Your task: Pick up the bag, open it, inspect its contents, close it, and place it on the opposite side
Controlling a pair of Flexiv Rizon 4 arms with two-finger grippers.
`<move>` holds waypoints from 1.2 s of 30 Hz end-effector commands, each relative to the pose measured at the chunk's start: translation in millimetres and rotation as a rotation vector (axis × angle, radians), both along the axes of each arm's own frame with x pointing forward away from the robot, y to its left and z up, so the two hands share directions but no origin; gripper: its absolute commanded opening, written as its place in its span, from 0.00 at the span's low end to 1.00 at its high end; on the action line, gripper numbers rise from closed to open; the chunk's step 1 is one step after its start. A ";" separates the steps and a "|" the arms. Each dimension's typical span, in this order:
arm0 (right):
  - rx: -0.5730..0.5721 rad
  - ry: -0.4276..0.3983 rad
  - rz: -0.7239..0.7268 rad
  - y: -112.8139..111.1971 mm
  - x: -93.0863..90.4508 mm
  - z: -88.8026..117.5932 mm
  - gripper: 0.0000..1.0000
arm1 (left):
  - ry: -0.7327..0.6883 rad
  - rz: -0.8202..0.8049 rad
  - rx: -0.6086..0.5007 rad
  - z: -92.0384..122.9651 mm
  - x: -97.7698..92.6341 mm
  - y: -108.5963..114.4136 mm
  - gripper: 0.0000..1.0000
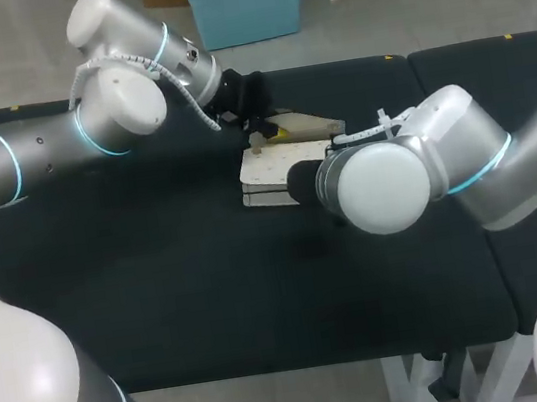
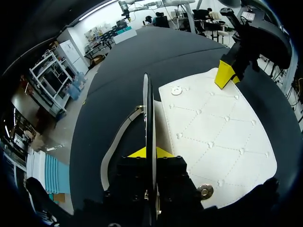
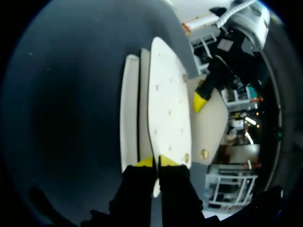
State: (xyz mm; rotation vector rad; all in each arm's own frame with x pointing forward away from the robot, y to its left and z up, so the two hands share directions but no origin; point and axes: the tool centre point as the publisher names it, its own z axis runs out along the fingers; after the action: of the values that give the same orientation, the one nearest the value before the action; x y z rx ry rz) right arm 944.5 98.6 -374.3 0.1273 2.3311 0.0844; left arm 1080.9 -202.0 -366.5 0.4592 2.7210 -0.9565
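Bag (image 1: 269, 171), resting on the table (image 1: 159, 278) between both grippers, is mid-opening: the left gripper (image 2: 150, 152) pinches its flap (image 2: 147, 109), the right gripper (image 3: 156, 161) clamps its front panel (image 3: 165, 104), and the next move likely means parting them to reveal the contents.

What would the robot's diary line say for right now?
step: likely opening bag | bag: white, on black table | left jaws: shut on bag | right jaws: shut on bag
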 end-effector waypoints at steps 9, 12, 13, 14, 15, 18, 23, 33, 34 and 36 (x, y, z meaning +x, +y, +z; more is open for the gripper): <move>0.032 -0.013 0.025 -1.0 -11.0 20.1 1.00 | 0.033 0.006 -0.016 -1.9 3.1 0.7 0.00; 0.037 -0.001 0.030 -0.9 -19.0 29.6 1.00 | 0.033 0.006 -0.016 -1.9 3.1 0.7 0.00; 0.037 0.006 0.034 -1.3 -22.5 33.1 1.00 | 0.033 0.006 -0.016 -1.9 3.1 0.7 0.00; 0.042 0.010 0.037 -2.1 -26.4 36.7 1.00 | 0.033 0.006 -0.016 -1.9 3.1 0.7 0.00; 0.049 0.013 0.038 -3.0 -29.9 39.9 1.00 | 0.033 0.006 -0.016 -1.9 3.1 0.7 0.00; 0.058 0.038 0.035 -5.3 -39.2 50.5 1.00 | 0.033 0.006 -0.016 -1.9 3.1 0.7 0.00; 0.051 0.037 0.050 -4.1 -46.3 76.2 1.00 | 0.033 0.006 -0.016 -1.9 3.1 0.7 0.00; 0.033 0.054 0.091 1.6 -41.5 98.8 0.02 | -0.011 -0.001 -0.065 32.2 -11.2 12.1 0.00; 0.035 0.063 0.097 1.9 -41.0 99.6 0.00 | -0.017 0.001 -0.064 37.0 -13.2 13.5 0.00; 0.031 0.081 0.101 2.6 -39.8 101.1 0.00 | -0.032 0.004 -0.063 46.9 -17.7 16.3 0.00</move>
State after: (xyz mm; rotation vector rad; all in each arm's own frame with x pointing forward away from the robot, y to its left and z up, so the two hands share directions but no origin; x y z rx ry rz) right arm 900.2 102.4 -278.7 0.0341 2.3946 0.1704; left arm 1080.9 -197.9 -337.9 0.4673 2.6704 -1.0443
